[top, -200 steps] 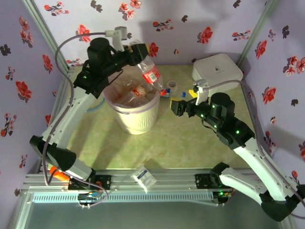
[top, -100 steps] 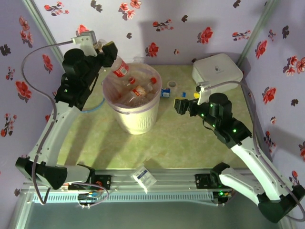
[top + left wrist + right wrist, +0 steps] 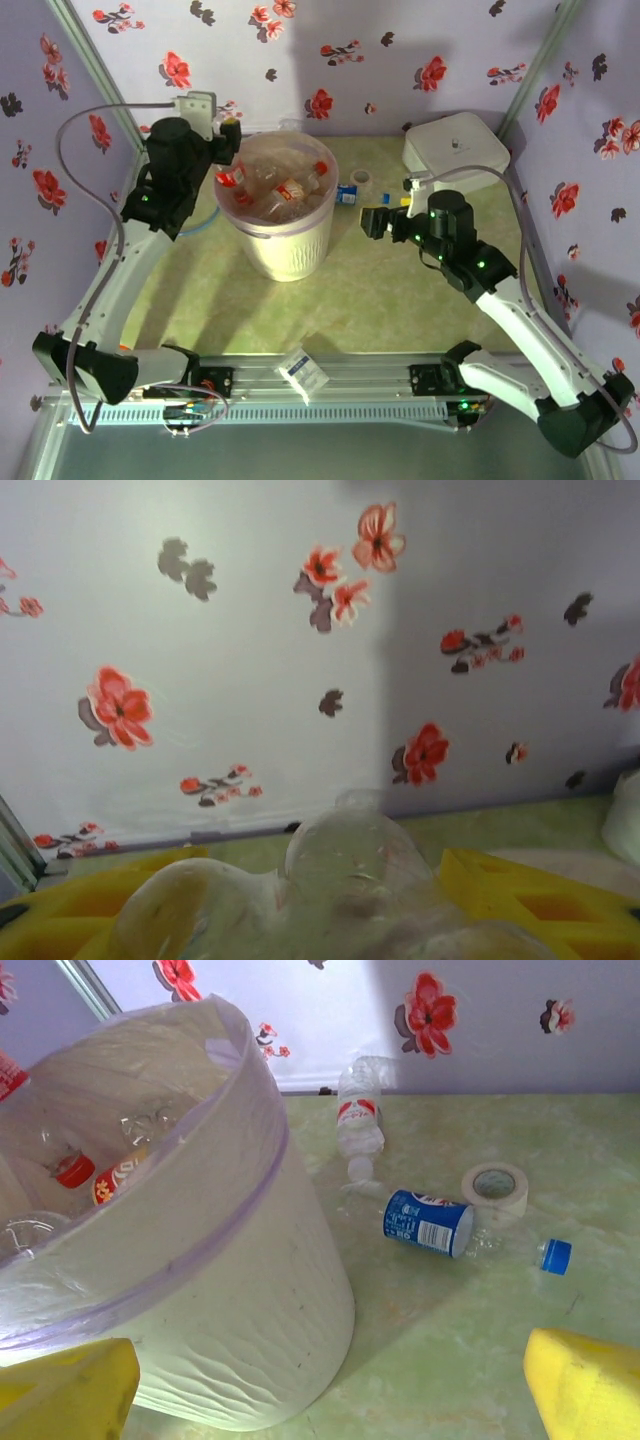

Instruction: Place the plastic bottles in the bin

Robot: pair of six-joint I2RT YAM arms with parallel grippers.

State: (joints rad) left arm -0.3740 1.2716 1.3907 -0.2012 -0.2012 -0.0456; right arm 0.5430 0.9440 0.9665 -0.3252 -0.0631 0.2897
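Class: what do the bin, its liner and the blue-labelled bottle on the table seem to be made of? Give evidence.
Bin: probably white moulded plastic, matt; fine ribs on its wall. Liner: thin plastic film, translucent pinkish; it crinkles and folds over the rim. Blue-labelled bottle: likely thin clear plastic, glossy; it lies crushed.

A round white ribbed bin (image 3: 290, 255), lined with a translucent pinkish bag, is stood upright left of centre. Crushed clear plastic bottles (image 3: 285, 190) with red labels are piled inside. A further red-labelled clear bottle (image 3: 232, 178) is seen at its left rim. Just right of the bin, a blue-labelled bottle (image 3: 430, 1223) and a red-labelled, white-capped bottle (image 3: 358, 1120) are lying on their sides.
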